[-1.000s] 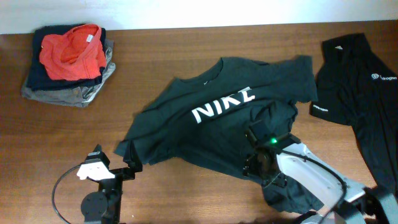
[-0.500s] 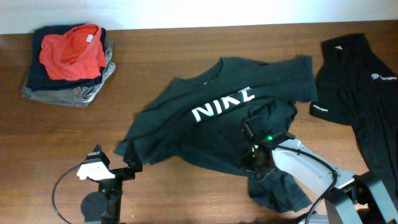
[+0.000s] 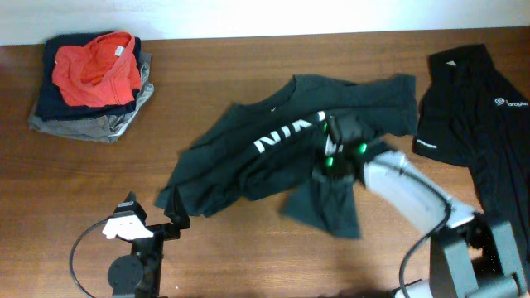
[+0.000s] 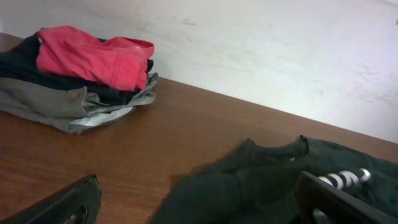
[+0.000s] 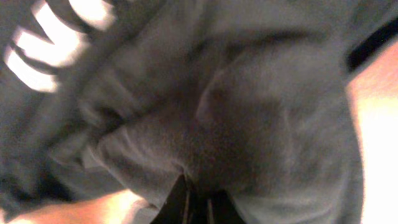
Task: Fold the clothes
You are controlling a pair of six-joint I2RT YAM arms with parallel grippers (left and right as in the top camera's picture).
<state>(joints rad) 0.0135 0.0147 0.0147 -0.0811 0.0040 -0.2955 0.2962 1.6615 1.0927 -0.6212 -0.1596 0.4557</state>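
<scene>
A black shirt (image 3: 240, 157) with white letters lies crumpled in the middle of the table. My right gripper (image 3: 331, 147) is over its right half, shut on a fold of its fabric, and the lower right part hangs from it as a loose flap. In the right wrist view the closed gripper (image 5: 199, 204) pinches dark cloth (image 5: 280, 93), with white letters at the upper left. My left gripper (image 3: 172, 217) stands open by the shirt's left sleeve. In the left wrist view that gripper (image 4: 199, 211) has the shirt's edge (image 4: 267, 180) just ahead of its spread fingers.
A stack of folded clothes (image 3: 91, 83) with a red piece on top sits at the far left corner. A second black shirt (image 3: 480, 124) with small white logos lies at the right edge. A cable loop (image 3: 83, 257) lies by the left arm's base.
My right gripper closed on the shirt's lower right part and moved away from the front edge, dragging that cloth toward the white letters. The left arm has not moved.
</scene>
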